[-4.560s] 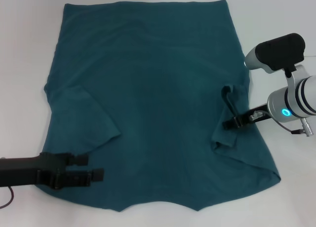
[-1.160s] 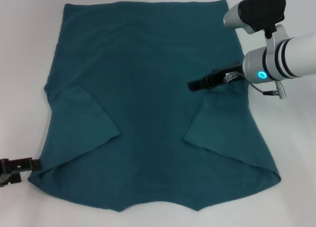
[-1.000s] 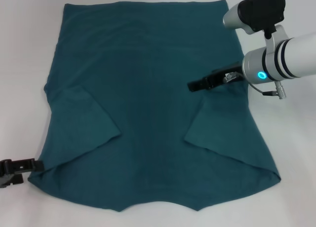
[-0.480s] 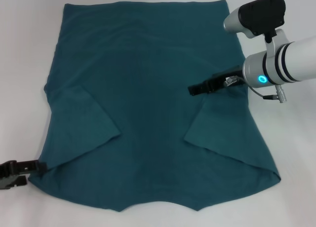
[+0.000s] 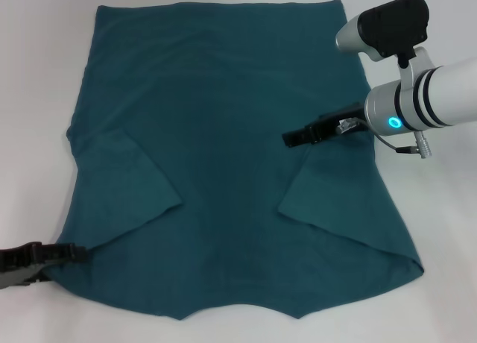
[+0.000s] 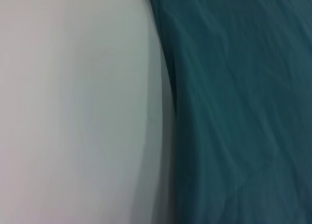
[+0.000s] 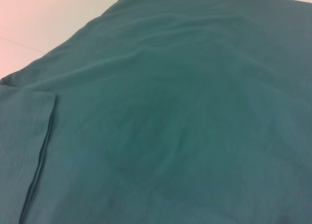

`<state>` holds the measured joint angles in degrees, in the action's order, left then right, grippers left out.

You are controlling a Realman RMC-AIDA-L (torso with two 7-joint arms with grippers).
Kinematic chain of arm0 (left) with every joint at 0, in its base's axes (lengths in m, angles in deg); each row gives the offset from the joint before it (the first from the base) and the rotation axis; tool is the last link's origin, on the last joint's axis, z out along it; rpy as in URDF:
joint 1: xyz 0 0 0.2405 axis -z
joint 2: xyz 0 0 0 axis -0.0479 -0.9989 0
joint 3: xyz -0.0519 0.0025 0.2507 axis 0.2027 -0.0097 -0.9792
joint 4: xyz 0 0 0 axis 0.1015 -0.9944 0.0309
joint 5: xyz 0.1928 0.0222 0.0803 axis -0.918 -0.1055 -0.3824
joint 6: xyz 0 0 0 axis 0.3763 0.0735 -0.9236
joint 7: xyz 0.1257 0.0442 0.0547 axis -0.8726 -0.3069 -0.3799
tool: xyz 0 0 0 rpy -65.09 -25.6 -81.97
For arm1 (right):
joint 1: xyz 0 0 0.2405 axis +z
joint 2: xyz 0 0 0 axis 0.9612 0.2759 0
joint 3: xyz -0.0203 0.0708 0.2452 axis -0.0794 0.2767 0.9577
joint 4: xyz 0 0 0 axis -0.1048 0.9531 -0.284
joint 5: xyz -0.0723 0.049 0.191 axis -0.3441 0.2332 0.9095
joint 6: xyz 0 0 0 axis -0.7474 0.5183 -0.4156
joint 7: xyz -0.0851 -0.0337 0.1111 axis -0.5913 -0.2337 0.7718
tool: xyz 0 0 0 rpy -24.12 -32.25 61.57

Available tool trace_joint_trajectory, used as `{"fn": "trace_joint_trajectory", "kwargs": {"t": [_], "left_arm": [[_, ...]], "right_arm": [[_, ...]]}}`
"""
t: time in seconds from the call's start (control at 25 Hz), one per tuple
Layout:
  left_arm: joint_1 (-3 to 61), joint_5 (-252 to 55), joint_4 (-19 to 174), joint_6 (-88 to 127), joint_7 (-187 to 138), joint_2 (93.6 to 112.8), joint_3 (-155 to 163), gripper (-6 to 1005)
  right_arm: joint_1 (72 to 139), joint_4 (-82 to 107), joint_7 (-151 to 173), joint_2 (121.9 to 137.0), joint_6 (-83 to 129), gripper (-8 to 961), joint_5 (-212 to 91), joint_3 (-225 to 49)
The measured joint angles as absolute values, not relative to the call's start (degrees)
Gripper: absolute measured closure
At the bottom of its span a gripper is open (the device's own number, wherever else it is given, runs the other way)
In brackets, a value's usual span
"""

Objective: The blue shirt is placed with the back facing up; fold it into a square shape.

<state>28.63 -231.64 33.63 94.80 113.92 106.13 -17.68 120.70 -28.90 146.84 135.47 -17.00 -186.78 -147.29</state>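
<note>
A plain white table (image 5: 30, 74) fills the view, carrying one blue shirt (image 5: 223, 134) spread flat across its middle, both sleeves folded inward. Two grippers show: the right gripper (image 5: 294, 138) hangs over the shirt near its right edge, the left gripper (image 5: 67, 252) sits at the shirt's near left corner; the left gripper's jaws are open, but whether the right one's are cannot be told

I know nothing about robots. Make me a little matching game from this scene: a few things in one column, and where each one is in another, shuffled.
Things:
1. left claw
2. right claw
3. the blue shirt
4. left sleeve

Places or states:
A. folded in over the shirt's body
B. at the shirt's near left edge
C. spread flat on the white table
D. over the shirt, above the folded right sleeve

Pairs: 1-B, 2-D, 3-C, 4-A
</note>
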Motion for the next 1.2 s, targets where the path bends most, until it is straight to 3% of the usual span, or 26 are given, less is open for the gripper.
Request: {"fn": "trace_joint_trajectory", "kwargs": {"t": [0.52, 0.96, 1.2], "left_arm": [[29.4, -231.8, 34.0, 93.9, 114.2, 105.81, -17.8, 312], [30.4, -231.8, 34.6, 93.8, 114.4, 105.61, -18.2, 789], [30.5, -231.8, 34.8, 93.8, 114.1, 105.6, -18.3, 889]], "right_arm": [[120.5, -28.9, 146.8, 135.47, -17.7, 25, -186.8, -147.3], [117.9, -33.5, 148.1, 135.15, -22.3, 31, -187.0, -146.8], [117.0, -38.2, 152.6, 135.12, -29.7, 40, -194.2, -146.8]]}}
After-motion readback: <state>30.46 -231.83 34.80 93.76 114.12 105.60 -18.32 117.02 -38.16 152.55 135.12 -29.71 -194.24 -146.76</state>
